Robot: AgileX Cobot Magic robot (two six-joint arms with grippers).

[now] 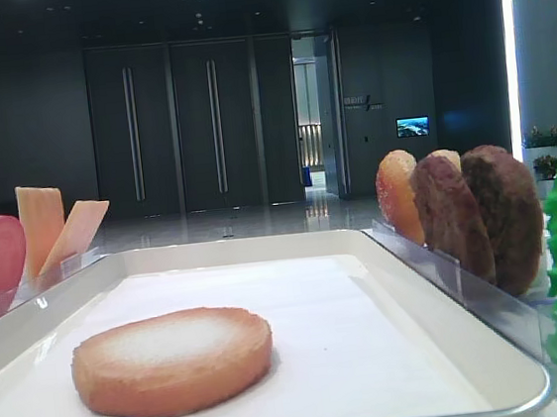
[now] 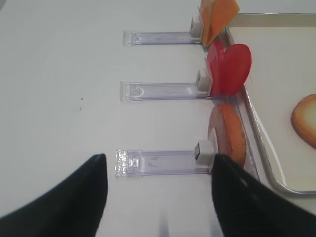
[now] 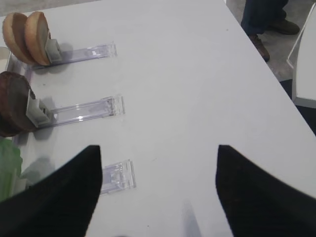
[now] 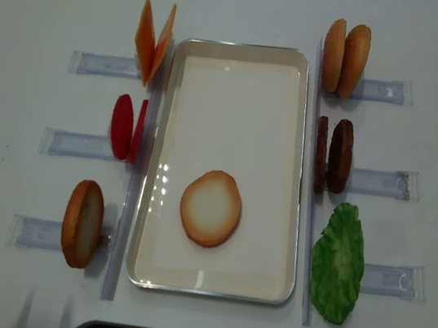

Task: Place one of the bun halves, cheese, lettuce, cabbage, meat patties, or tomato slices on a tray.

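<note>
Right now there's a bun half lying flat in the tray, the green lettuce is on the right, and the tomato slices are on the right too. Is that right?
Not quite. The tomato slices stand on the left of the tray, between the cheese and a standing bun. The overhead exterior view shows it. The bun half does lie flat in the tray, and the lettuce is on the right.

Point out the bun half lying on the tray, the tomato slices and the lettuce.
bun half (image 4: pixel 210 207): overhead view, middle of its pale cut face.
tomato slices (image 4: pixel 122 126): overhead view, top edge of the outer red slice.
lettuce (image 4: pixel 339 262): overhead view, middle of the green leaf.
</note>
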